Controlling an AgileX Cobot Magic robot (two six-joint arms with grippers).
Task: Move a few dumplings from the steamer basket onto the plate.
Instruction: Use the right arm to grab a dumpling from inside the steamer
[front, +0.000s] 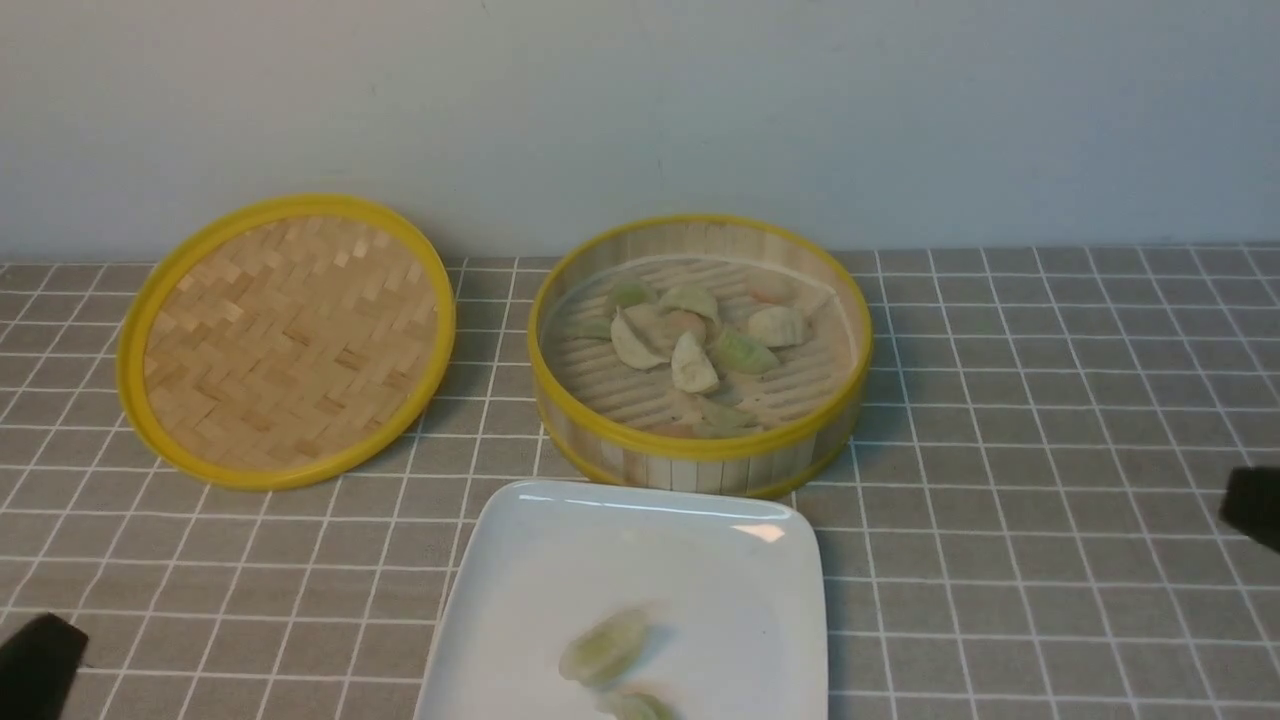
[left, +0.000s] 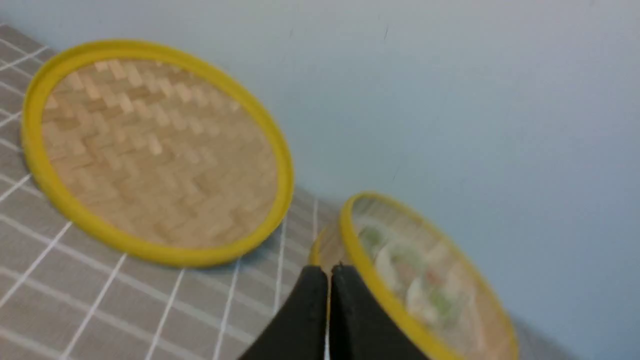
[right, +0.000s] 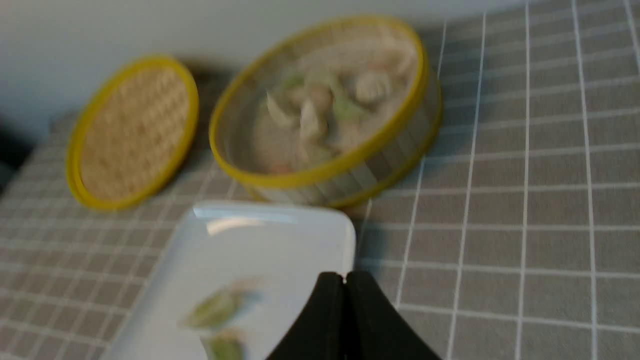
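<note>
The steamer basket (front: 700, 455) stands at the middle back with several dumplings (front: 693, 363) inside. In front of it lies the white plate (front: 560, 560) with two green dumplings (front: 606, 648) near its front edge. My left gripper (left: 328, 270) is shut and empty, low at the front left (front: 40, 660), far from the basket. My right gripper (right: 344, 276) is shut and empty too, off at the right edge (front: 1252, 505). In the right wrist view the basket (right: 360, 172), the plate (right: 280, 235) and the plate's dumplings (right: 217, 307) show blurred. The left wrist view catches the basket's rim (left: 370, 270).
The flat woven lid (front: 285, 340) with a yellow rim leans at the back left, also in the left wrist view (left: 150, 150) and right wrist view (right: 132, 132). A grey checked cloth (front: 1050, 450) covers the table. A pale wall (front: 640, 100) rises right behind basket and lid.
</note>
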